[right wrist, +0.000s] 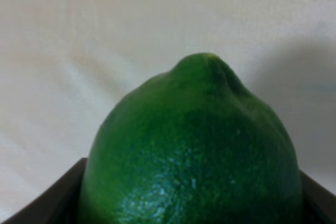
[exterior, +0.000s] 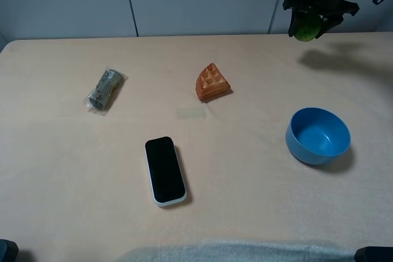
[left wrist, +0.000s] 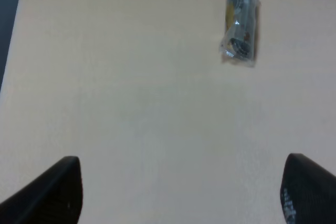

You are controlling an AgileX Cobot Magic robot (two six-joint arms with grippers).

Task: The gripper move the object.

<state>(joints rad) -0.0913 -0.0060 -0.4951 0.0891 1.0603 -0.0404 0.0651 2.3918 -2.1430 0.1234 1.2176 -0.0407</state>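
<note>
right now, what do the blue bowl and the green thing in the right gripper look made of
Blue bowl: probably plastic, uniform blue with a soft sheen.
Green fruit: glossy, finely pimpled rind with a nub, like a lime; real or imitation, cannot tell.

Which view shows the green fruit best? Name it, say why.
The right wrist view: the green fruit fills the frame, glossy skin clear. The exterior high view shows it small, held in the right gripper. The left wrist view lacks it.
</note>
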